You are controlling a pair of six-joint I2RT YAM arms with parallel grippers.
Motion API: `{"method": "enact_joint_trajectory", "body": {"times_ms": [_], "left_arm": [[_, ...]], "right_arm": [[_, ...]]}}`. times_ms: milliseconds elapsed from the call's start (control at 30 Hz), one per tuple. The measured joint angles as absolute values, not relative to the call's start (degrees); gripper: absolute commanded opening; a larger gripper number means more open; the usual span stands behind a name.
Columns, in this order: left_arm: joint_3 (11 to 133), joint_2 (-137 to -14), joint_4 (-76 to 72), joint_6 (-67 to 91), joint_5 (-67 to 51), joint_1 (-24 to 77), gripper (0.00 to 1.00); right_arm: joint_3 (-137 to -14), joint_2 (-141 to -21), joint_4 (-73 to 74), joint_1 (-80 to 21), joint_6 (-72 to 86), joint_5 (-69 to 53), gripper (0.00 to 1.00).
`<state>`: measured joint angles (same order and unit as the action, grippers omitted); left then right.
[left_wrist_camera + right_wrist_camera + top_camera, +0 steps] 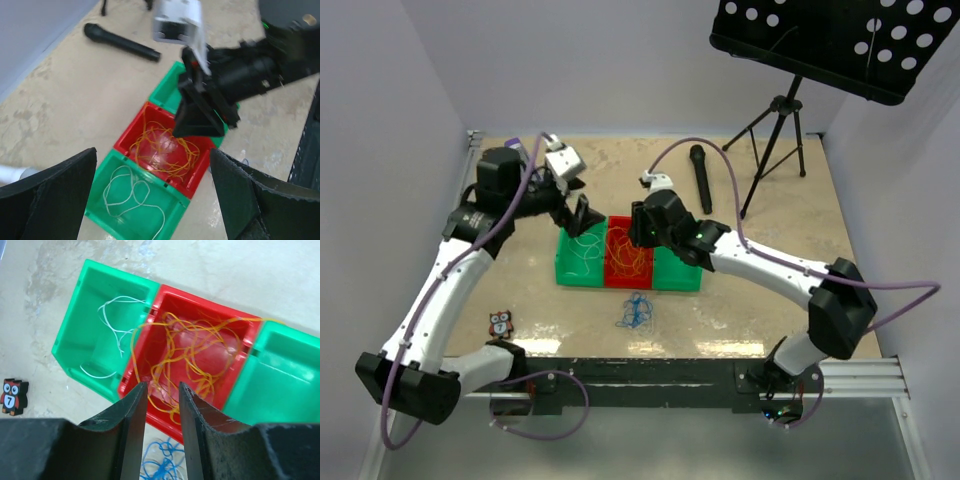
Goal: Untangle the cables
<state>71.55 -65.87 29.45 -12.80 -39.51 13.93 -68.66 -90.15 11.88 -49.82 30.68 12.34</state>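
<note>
Three bins stand in a row: green [563, 268], red [618, 277] and green [682, 275]. A white cable [131, 194] lies in the left green bin [100, 212]. An orange cable tangle [192, 355] fills the red bin [240, 327]. A blue cable tangle [636, 312] lies on the table in front of the bins and shows in the right wrist view [162, 466]. My left gripper [152, 152] is wide open and empty above the white cable. My right gripper [162, 386] hovers over the red bin's near edge, jaws slightly apart and empty.
The right green bin [280, 375] holds nothing. A black microphone [701, 178] lies behind the bins, next to a music stand's tripod [775, 140]. A small owl token [500, 323] sits at the front left. Walls close in the table.
</note>
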Motion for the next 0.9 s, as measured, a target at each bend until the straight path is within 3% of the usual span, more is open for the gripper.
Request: {"method": "enact_joint_trajectory", "body": {"times_ms": [167,567,833,900], "left_arm": [[64.05,-61.84,31.27,-18.61,-38.72,26.22,1.00],[48.01,-64.99,30.52,-25.10,-30.92,47.48,0.83],[49.63,-75.31,27.75,-31.24,-26.76,49.65,0.61],[50.13,-76.51,27.29,-31.79,-26.48,49.80,0.50]], "right_arm": [[-58.52,-79.90,11.64,-46.92,32.69,11.16,0.36],[-46.59,-59.07,13.80,-45.04,37.80,10.96,0.33],[-43.88,-54.17,14.20,-44.95,39.66,10.90,0.24],[-43.29,-53.91,14.22,-44.95,39.86,10.90,0.23]]}}
